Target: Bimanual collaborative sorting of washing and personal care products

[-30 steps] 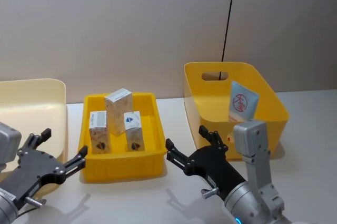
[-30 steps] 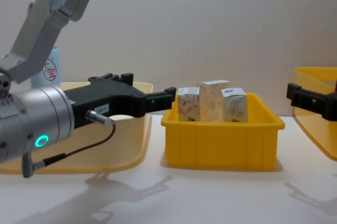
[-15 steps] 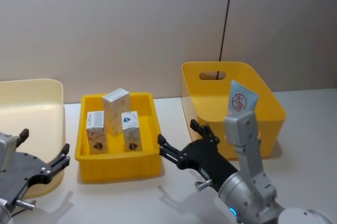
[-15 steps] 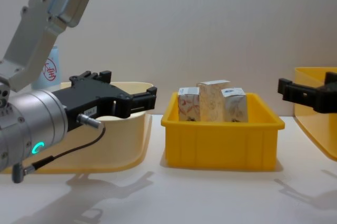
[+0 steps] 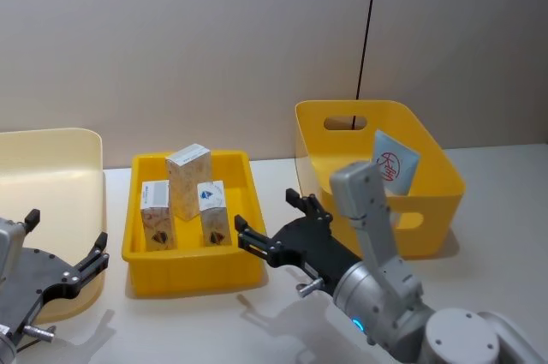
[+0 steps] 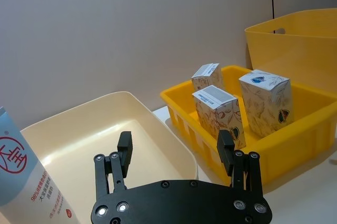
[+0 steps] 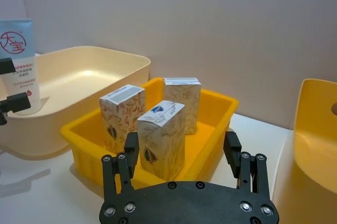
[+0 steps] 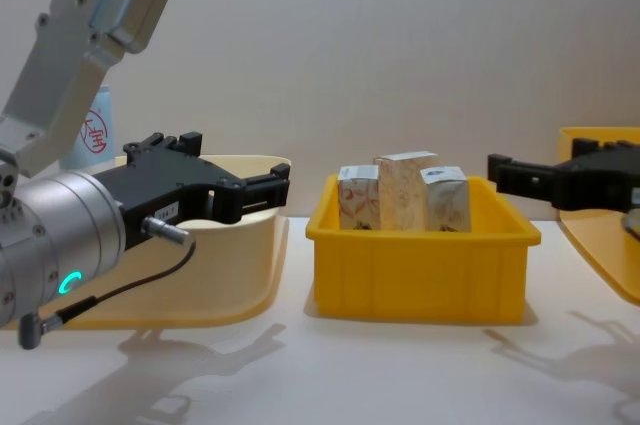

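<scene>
Three small patterned cartons [image 5: 190, 177] stand upright, close together, inside a shallow yellow tray [image 5: 193, 271] at the middle of the desk [image 5: 505, 201]. The tallest one is at the back and the other two are in front of it. A first tube [image 5: 394, 163], pale blue with a red round logo, leans against the inner wall of the tall yellow bin [image 5: 441, 177] to the tray's right. A second tube [image 6: 23, 182] of the same kind stands at the far left side of the cream tub [image 5: 51, 154] on the tray's left (in the chest view it shows behind the left arm).

The right gripper [image 5: 270, 218] hangs above the desk just off the tray's near right corner, between tray and bin. Its fingers [image 7: 131, 145] are spread wide and hold nothing. From its wrist view they frame the nearest carton but stay clear of it.

The left gripper [image 5: 64, 234] hovers at the near edge of the cream tub. Its fingers [image 6: 125, 147] are likewise spread wide, hold nothing and touch nothing.
</scene>
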You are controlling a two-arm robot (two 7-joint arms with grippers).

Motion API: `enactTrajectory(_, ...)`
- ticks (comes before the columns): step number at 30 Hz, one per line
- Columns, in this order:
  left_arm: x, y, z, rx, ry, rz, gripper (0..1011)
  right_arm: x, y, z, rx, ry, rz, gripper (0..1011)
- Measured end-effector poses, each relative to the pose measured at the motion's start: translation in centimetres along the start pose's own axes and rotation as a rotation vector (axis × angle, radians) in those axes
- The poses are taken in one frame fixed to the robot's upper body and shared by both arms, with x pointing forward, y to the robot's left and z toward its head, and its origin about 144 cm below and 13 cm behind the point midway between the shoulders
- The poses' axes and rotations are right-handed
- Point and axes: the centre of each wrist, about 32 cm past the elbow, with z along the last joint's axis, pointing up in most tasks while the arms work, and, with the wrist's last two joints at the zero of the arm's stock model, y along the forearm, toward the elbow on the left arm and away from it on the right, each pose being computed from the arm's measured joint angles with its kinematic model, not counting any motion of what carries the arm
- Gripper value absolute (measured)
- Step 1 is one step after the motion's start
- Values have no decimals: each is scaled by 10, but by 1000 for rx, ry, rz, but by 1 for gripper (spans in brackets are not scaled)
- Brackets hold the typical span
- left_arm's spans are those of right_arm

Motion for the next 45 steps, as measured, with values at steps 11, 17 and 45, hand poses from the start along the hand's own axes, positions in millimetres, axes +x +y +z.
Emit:
enactTrajectory(11, 0, 0, 0, 0, 0, 1, 1003, -6, 23, 7, -81, -22, 24, 1001)
enactTrajectory(17, 0, 0, 0, 0, 0, 1, 1003, -10, 35, 9, -113, -32, 23, 1001)
enactTrajectory(45, 0, 0, 0, 0, 0, 1, 1003, -19, 79, 8, -178, -32, 16, 1001)
